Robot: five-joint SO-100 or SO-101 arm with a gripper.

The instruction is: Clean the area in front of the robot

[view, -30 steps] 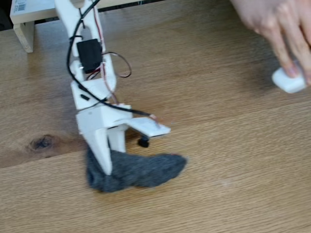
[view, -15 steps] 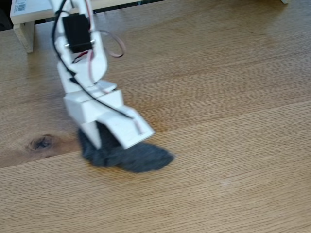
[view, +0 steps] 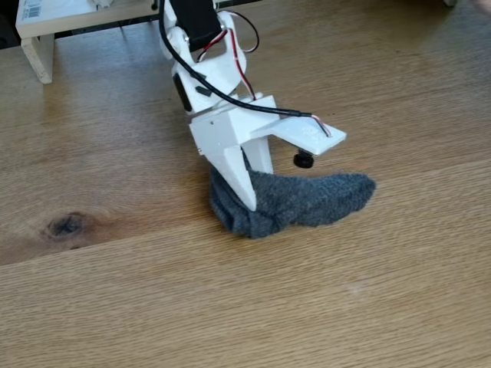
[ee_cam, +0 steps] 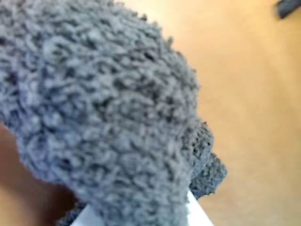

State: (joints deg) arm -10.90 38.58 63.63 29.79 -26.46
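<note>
Tool pinching cloth, on area

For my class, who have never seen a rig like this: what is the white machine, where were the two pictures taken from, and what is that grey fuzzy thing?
The white machine is a small robot arm with wires and a two-finger gripper at its tip. The fixed view looks down on it from a camera standing still above a light wooden table. The wrist view comes from a camera riding on the arm, so it sees the grey cloth very close up. The gripper is pinching that cloth and pressing it on the wood. A dark knot marks the table, and a pale shelf stands at the back.
</note>
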